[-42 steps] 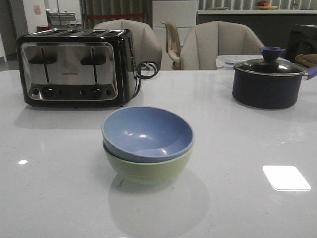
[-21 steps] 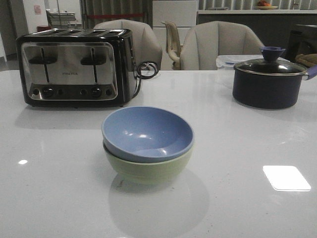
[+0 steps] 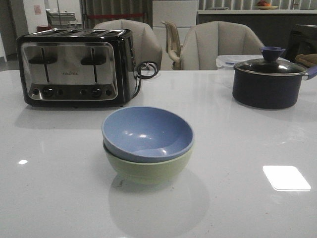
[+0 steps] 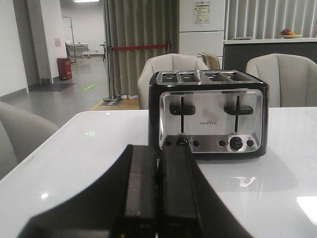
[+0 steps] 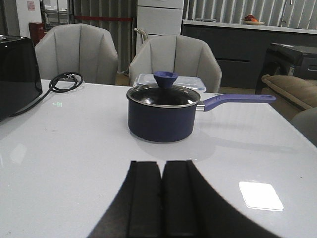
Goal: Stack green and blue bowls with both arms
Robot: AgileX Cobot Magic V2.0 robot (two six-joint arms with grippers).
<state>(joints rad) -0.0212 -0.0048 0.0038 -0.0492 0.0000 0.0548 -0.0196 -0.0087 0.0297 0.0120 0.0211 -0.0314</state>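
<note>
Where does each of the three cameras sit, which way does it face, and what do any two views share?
Front view: looks forward over the table at the blue bowl nested in the green bowl; no arm shows.
Left wrist view: behind the shut left gripper, facing the toaster.
Right wrist view: behind the shut right gripper, facing the pot.
Shared: front view also shows toaster and pot.

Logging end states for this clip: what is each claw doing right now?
Left claw: closed, holding nothing.
Right claw: closed, holding nothing.
</note>
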